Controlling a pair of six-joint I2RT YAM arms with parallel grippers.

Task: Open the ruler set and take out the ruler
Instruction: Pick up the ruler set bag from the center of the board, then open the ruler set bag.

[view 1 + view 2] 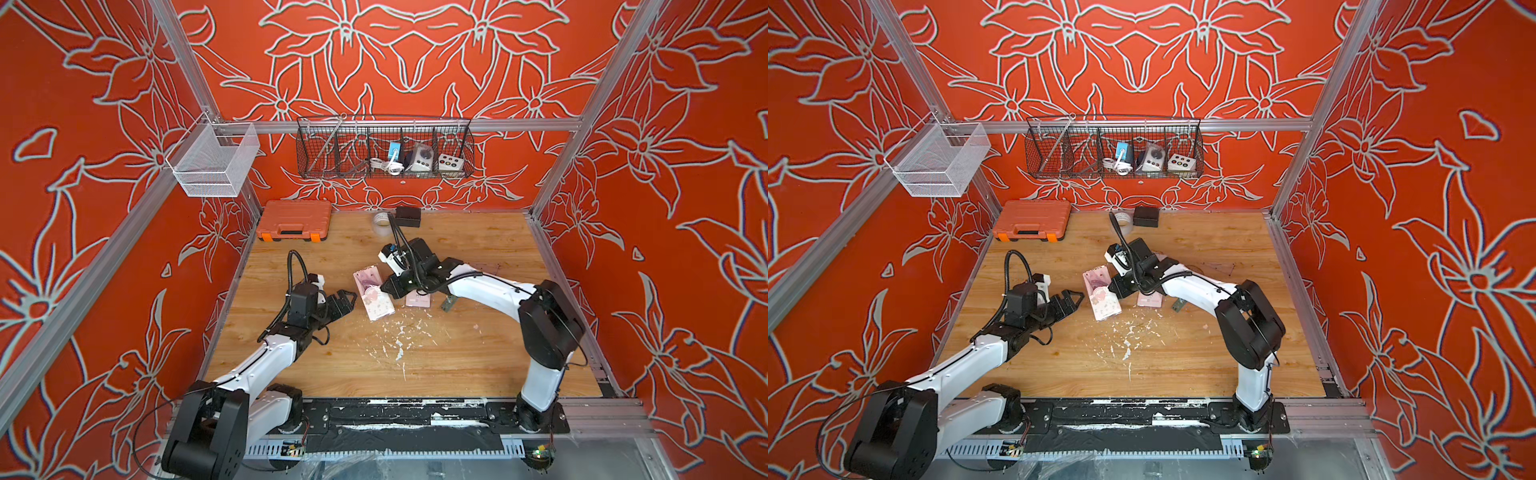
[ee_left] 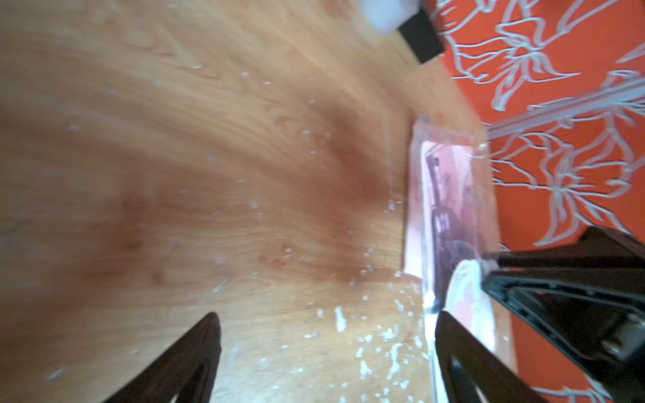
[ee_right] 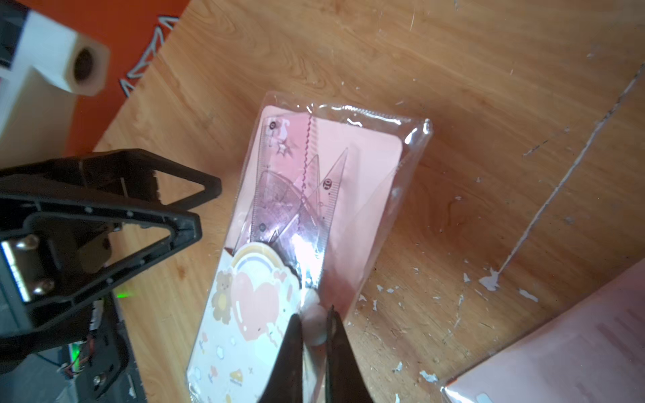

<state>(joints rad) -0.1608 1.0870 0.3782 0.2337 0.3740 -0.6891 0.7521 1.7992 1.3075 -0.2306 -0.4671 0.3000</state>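
Your ruler set [image 1: 376,305] was held up off the worktop, tilted, near the middle of the worktop [image 1: 478,353], with the ruler [image 3: 268,157] inside its clear pouch among the other pieces. Your right pincer [image 3: 314,314] was pinched closed on the pouch at its printed-card end (a small white lump [image 3: 316,329] sat between the tips). Your left pincer [image 1: 351,301] stood wide apart and empty, just beside the set's long side that faced the worktop's left edge.
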